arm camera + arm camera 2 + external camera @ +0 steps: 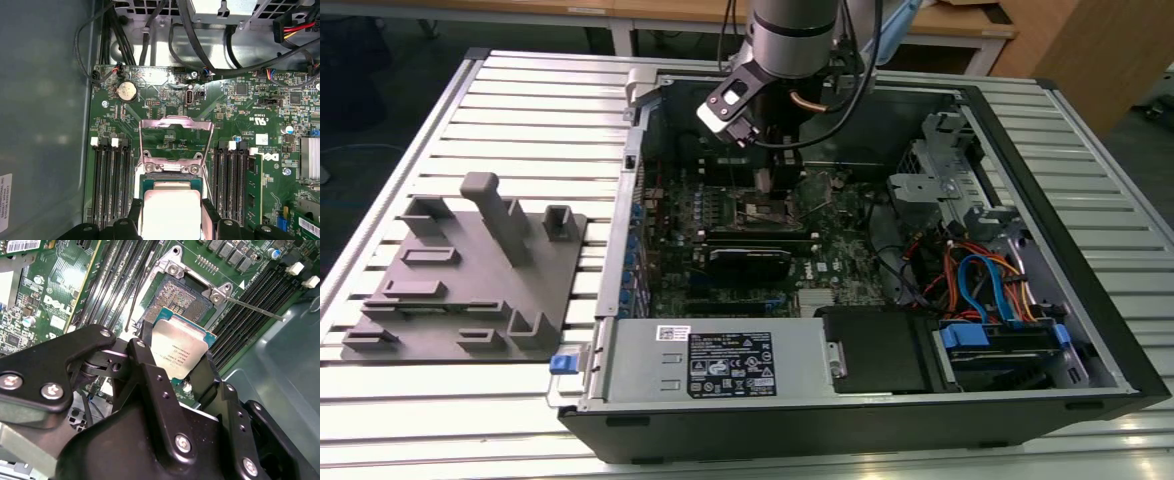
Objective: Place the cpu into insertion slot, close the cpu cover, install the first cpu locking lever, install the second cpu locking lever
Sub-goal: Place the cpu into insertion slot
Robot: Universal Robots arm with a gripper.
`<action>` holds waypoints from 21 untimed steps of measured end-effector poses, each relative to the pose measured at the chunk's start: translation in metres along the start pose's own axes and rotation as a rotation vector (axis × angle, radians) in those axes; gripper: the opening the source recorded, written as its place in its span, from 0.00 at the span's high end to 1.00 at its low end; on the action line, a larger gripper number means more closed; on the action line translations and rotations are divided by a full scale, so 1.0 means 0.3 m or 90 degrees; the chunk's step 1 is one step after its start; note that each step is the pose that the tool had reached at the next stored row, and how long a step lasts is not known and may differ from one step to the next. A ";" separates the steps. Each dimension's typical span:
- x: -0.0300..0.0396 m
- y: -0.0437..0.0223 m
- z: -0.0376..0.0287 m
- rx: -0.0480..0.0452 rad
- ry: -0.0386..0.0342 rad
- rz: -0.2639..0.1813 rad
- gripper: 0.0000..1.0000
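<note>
A: Where is the cpu (181, 352) at this moment?

B: The hand (176, 359) is gripping it by two opposite edges, metal top facing up, and is holding it just over the near side of the insertion slot (183, 296). It is not seated yet: the slot's dark contact field is showing bare beyond the chip. Whether any edge is touching the frame cannot be told.

A: Why the edge grip?

B: Probably it is keeping the fingers (147, 365) off the chip's underside, so that it can go down flat. The hand is closed only to the chip's width, pressing on both sides.

A: And the cpu cover (175, 121)?

B: In the first wrist view it is standing swung up on its hinge, leaving the slot open from above. One locking lever (252, 308) is sticking out unlatched across the memory slots.

A: The wider scene?

B: In the exterior view the arm is reaching down into the open computer case (1121, 330), which is lying on the slatted counter (520, 100).
</note>
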State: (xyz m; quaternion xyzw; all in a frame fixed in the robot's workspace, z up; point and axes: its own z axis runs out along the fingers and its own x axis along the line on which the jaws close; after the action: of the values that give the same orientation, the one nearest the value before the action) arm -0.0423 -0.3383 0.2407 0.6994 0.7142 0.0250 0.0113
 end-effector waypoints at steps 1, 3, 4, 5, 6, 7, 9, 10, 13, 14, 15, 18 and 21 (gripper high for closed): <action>0.000 0.000 0.002 0.0000 0.0000 0.000 0.46; 0.000 0.000 0.002 0.0000 0.0000 0.000 0.46; 0.000 0.000 0.002 0.0000 0.0000 0.000 0.46; 0.000 0.000 0.002 0.0000 0.0000 0.000 0.46; 0.000 0.000 0.002 0.0000 0.0000 0.000 0.46; 0.000 0.000 0.002 0.0000 0.0000 0.000 0.46; 0.000 0.000 0.002 0.0000 0.0000 0.000 0.46; 0.000 0.000 0.002 0.0000 0.0000 0.000 0.46; 0.000 -0.002 0.010 -0.0001 0.0002 0.000 0.46; 0.000 -0.003 0.015 0.0000 0.0000 0.000 0.46; 0.000 -0.004 0.022 0.0002 0.0001 0.000 0.46; -0.001 -0.006 0.039 0.0006 -0.0006 0.000 0.46; -0.001 -0.007 0.057 0.0007 -0.0012 0.000 0.46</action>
State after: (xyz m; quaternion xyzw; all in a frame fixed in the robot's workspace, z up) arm -0.0434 -0.3383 0.2234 0.6994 0.7143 0.0239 0.0116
